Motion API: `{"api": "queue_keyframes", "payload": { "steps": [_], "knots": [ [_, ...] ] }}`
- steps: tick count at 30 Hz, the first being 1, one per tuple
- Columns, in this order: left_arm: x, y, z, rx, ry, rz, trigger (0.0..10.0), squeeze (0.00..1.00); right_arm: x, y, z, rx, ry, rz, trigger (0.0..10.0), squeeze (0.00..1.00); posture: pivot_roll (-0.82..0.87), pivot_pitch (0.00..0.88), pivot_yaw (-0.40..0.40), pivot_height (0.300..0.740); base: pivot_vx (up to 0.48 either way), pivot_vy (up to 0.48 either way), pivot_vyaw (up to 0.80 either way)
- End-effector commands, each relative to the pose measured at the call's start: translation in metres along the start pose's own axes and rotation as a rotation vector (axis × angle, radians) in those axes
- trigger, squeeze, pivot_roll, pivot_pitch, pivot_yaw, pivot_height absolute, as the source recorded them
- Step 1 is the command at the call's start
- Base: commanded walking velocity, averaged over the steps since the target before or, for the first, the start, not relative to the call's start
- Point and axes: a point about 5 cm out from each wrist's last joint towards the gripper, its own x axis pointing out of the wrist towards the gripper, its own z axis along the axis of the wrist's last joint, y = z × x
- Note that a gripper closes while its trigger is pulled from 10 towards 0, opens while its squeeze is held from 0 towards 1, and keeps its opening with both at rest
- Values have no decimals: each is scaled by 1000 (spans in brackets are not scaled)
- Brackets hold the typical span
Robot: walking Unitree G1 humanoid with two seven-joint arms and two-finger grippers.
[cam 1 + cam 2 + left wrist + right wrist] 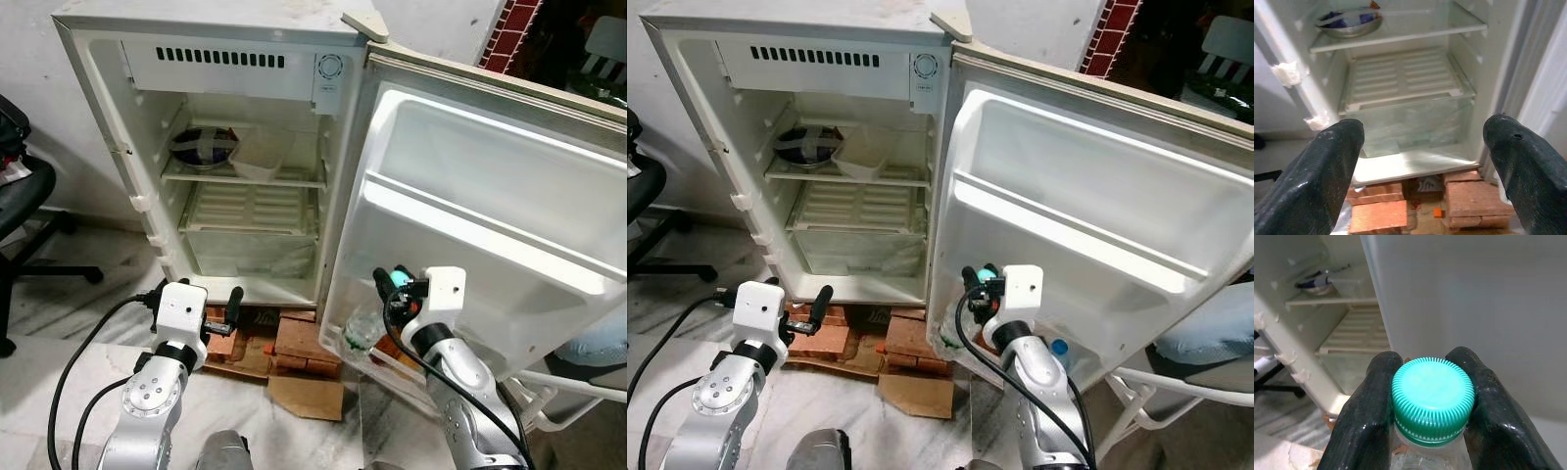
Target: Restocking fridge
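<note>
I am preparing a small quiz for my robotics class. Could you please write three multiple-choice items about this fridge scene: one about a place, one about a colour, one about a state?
1. Where is the metal bowl?
A. On the upper shelf inside the fridge
B. In the bottom door rack
C. On the floor beside the bricks

2. What colour is the cap of the bottle in the right gripper?
A. Red
B. Green
C. White

3. What is the state of the left gripper?
A. Shut on a brick
B. Shut on the bowl
C. Open, holding nothing

Answers:
1. A: the bowl sits on the upper shelf, next to a clear plastic container.
2. B: the right wrist view shows a ribbed green cap between the black fingers.
3. C: the left wrist view shows its fingers wide apart, nothing between them.
</note>
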Motion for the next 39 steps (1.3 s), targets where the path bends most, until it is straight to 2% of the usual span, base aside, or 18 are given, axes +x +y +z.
{"api": "queue_keyframes", "payload": {
  "steps": [1, 7, 15, 21, 26, 33, 39],
  "knots": [
    [3, 2, 9, 19, -26, 28, 10000, 0, 0, -2, 9, -5, -36, -11, 10000, 0, 75, 51, -43, 687, 0, 0, 0],
    [5, 2, 11, 22, -35, 33, 10000, 0, 2, 2, 11, 4, -49, 17, 10000, 0, 76, 53, -43, 682, 0, 0, 0],
    [5, 2, 10, 29, -36, 42, 10000, 0, 4, 2, 12, 5, -56, 11, 10000, 0, 75, 59, -44, 627, 0, 0, 0],
    [9, 9, 12, 56, -61, 71, 10000, 0, 10, 1, 22, -25, -111, -6, 10000, 0, 77, 61, -46, 627, 0, 0, 0],
    [13, 7, 14, 39, -68, -5, 10000, 0, 16, -2, 31, -38, -153, -30, 10000, 0, 80, 64, -47, 627, 0, 0, 0],
    [17, 8, 17, 58, -80, 4, 10000, 0, 19, -1, 36, -70, -167, -28, 10000, 0, 74, 61, -47, 627, 0, 0, 0],
    [17, 8, 17, 47, -94, -4, 10000, 0, 21, -6, 39, -113, -190, -76, 10000, 0, 75, 63, -49, 627, 0, 0, 0]
  ]
}}
